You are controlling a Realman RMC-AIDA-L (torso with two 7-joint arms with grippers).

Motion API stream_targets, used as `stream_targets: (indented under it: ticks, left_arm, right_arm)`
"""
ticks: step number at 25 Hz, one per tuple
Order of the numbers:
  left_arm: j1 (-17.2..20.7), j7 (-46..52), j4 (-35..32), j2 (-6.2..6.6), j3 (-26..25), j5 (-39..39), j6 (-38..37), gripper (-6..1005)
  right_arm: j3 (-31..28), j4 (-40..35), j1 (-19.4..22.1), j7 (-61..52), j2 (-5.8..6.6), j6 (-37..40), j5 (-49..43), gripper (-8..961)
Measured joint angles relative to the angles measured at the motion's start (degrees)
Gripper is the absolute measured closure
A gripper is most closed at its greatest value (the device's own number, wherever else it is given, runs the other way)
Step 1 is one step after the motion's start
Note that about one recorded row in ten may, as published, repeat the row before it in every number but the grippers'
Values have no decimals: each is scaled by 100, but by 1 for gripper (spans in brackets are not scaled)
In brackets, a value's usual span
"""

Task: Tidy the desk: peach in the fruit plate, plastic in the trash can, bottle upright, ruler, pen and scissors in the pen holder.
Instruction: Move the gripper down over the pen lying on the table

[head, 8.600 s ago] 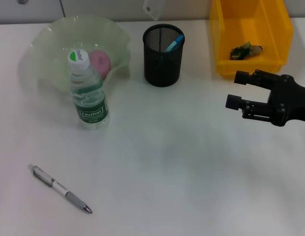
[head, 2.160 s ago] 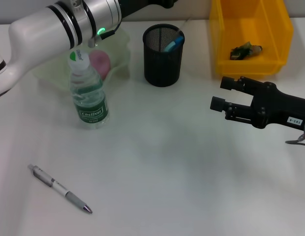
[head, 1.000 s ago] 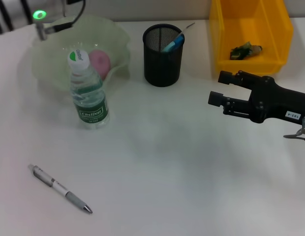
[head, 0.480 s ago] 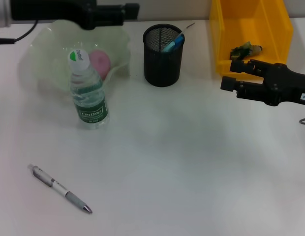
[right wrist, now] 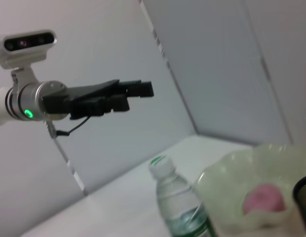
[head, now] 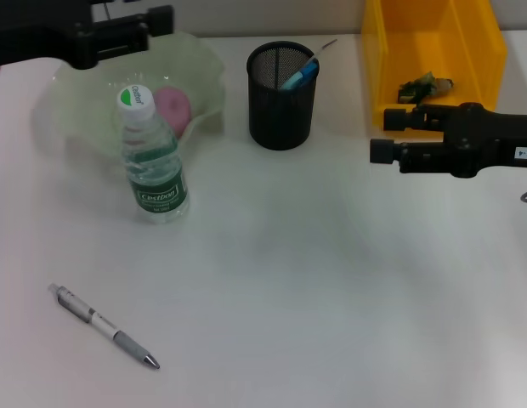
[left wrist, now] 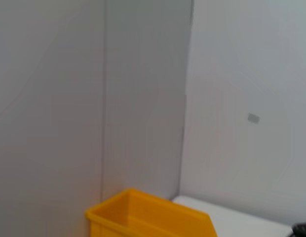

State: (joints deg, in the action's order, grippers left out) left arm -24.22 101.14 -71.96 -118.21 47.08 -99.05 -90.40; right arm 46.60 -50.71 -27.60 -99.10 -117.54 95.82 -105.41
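Open tabletop [head: 331, 280]: we note wide free passage from centre toward 5 o'clock. Obstacles: pen [head: 102, 325] at 8 o'clock; upright bottle [head: 151, 157] touching fruit plate [head: 68, 93] at 10 o'clock; pen holder [head: 282, 85] at 12 o'clock; yellow bin [head: 433, 59] at 2 o'clock, right gripper [head: 389, 136] hovering just before it.

Pink peach [head: 172, 108] in green plate [head: 72, 93], bottle [head: 151, 161] upright, pen [head: 104, 326] lying near front edge
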Motion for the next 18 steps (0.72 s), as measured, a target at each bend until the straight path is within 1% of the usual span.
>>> stream_targets:
  ticks: [1, 2, 3, 6, 7, 8, 10, 11, 12, 13, 14, 15, 18]
  left_arm:
    - [89, -86, 84, -5, -52, 94, -9, 414]
    - [249, -258, 212, -1, -66, 274, 13, 414]
    - [249, -258, 212, -1, -66, 274, 13, 414]
    - [477, -600, 485, 6, -119, 420, 3, 415]
    - [576, -901, 808, 26, -151, 440, -100, 415]
    - [576, -901, 808, 26, -151, 440, -100, 415]
    - [638, -1099, 1043, 70, -164, 378, -216, 415]
    - [661, -1092, 1107, 107, -165, 301, -294, 415]
    - [688, -822, 1086, 222, -166, 141, -514, 415]
    - [688, -822, 1086, 222, -166, 141, -514, 415]
    - [690, -606, 1001, 293, -162, 49, -669, 415]
    - [686, -308, 818, 386, -149, -81, -892, 415]
    - [599, 554, 300, 571, -142, -513, -1348, 416]
  right_arm:
    - [91, -166, -39, -195, 5, 44, -85, 167]
    - [197, -429, -179, -579, 18, 165, -339, 167]
    - [197, -429, -179, -579, 18, 165, -339, 167]
    - [256, -591, -482, -970, 23, 351, -771, 167]
    - [260, -595, -587, -1027, 17, 377, -901, 167]
    - [261, -590, -642, -1038, 7, 377, -973, 167]
    - [263, -572, -743, -1047, -25, 375, -1100, 167]
    - [266, -572, -776, -1048, -39, 372, -1124, 167]
    - [273, -572, -804, -1049, -49, 370, -1139, 167]
    - [282, -573, -821, -1050, -49, 367, -1143, 167]
    - [294, -581, -833, -1050, -50, 359, -1147, 167]
    - [303, -591, -841, -1050, -50, 346, -1151, 167]
    - [315, -614, -841, -1032, -52, 333, -1154, 167]
